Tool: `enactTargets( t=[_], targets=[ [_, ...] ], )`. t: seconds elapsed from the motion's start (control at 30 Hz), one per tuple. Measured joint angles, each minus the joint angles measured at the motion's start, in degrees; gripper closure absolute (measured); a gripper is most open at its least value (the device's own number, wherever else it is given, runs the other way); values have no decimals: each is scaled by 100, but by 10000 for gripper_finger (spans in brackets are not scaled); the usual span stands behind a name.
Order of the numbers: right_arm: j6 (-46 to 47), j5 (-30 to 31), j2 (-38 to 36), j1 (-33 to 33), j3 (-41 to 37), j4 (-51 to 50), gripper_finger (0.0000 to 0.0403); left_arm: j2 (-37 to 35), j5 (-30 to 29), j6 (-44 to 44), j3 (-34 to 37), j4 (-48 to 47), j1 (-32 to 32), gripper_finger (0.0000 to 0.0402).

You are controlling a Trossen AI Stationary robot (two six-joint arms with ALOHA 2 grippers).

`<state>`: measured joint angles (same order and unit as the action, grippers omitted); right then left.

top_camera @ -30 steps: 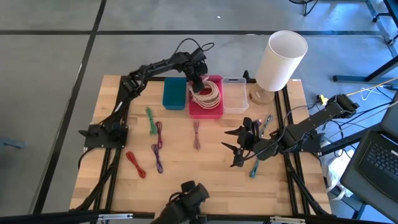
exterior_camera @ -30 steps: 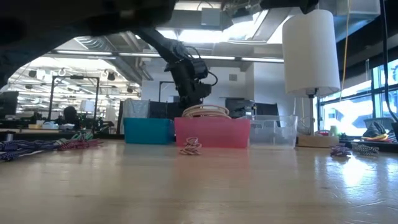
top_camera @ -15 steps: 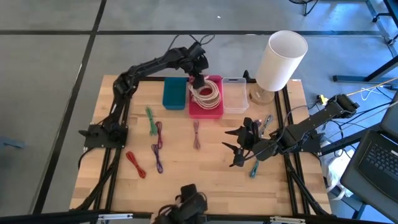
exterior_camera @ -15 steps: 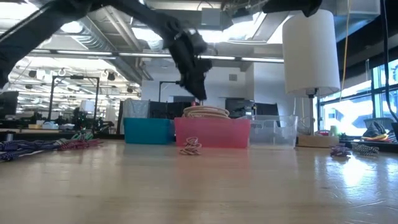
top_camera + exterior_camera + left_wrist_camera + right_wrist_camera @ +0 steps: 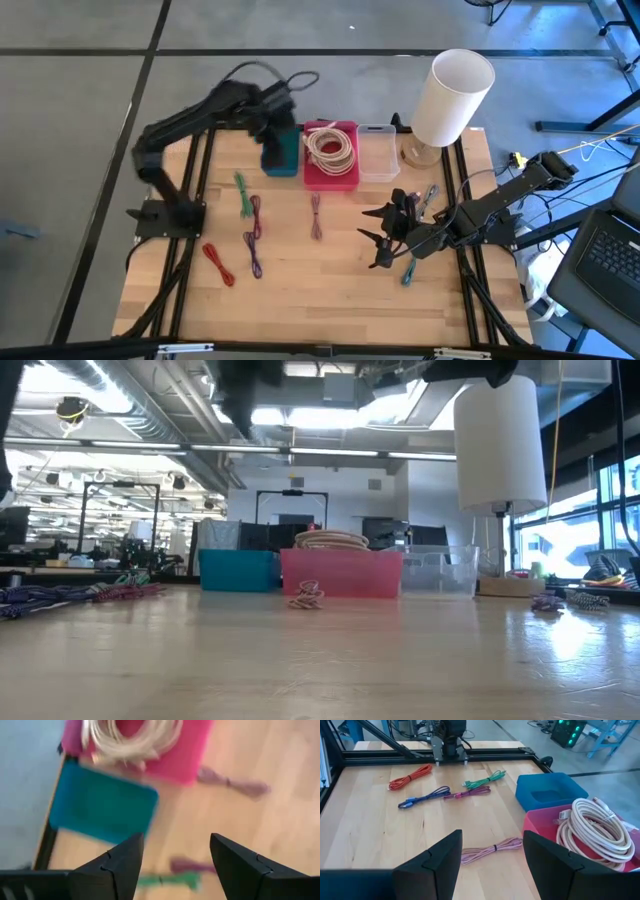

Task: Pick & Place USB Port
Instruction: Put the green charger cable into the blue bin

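- The left gripper (image 5: 272,108) is up over the teal bin (image 5: 281,150) at the far side of the table (image 5: 330,280); its wrist view shows the fingers (image 5: 117,865) spread apart with nothing between them.
- A coil of pale cable (image 5: 331,148) lies in the pink bin (image 5: 331,176), with the clear bin (image 5: 378,165) just beside that, so one bundle looks already placed.
- The loose USB cables lie on the bare wood nearer the robot: a green one (image 5: 242,194), a purple one (image 5: 256,215), a blue one (image 5: 253,254), a red one (image 5: 218,263) and a pink one (image 5: 316,215).
- From the left gripper, the green and purple bundles lie closest, just on the near side of the teal bin, long axes running roughly front to back.
- The right gripper (image 5: 383,236) waits raised on the right side, fingers (image 5: 432,865) apart and empty; a bluish cable (image 5: 411,268) shows beside that arm.
- My judgement: the left arm is better placed for the green cable, needing a descent toward the robot with fingers set across its length.
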<state>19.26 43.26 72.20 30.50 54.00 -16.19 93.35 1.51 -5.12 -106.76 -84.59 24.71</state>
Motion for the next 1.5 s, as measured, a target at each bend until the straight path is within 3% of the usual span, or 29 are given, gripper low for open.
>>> enactTargets(
  t=[0.2,0.5,0.63,0.87,1.0,1.17,1.5],
  targets=[
    [7,-85,1,2,0,-201,190,-1610,-244,1580,1288,10,-1179,187],
    [-16,-83,0,1,0,-221,190,-3891,-2240,5688,3880,339,-3151,203],
    [-17,-85,-2,0,0,-207,190,-4520,-2969,6835,4989,728,-3605,210],
    [7,-85,0,0,0,-137,190,-4942,-3201,7195,6311,1743,-3694,215],
    [29,-83,1,0,0,-115,190,-4956,-3252,7213,6619,2018,-3694,215],
    [132,-83,0,1,0,-118,190,-4958,-3771,7639,6843,2065,-3584,215],
    [129,-81,-1,0,0,-125,190,-4956,-3186,7608,7311,2185,-2772,215]
  ],
)
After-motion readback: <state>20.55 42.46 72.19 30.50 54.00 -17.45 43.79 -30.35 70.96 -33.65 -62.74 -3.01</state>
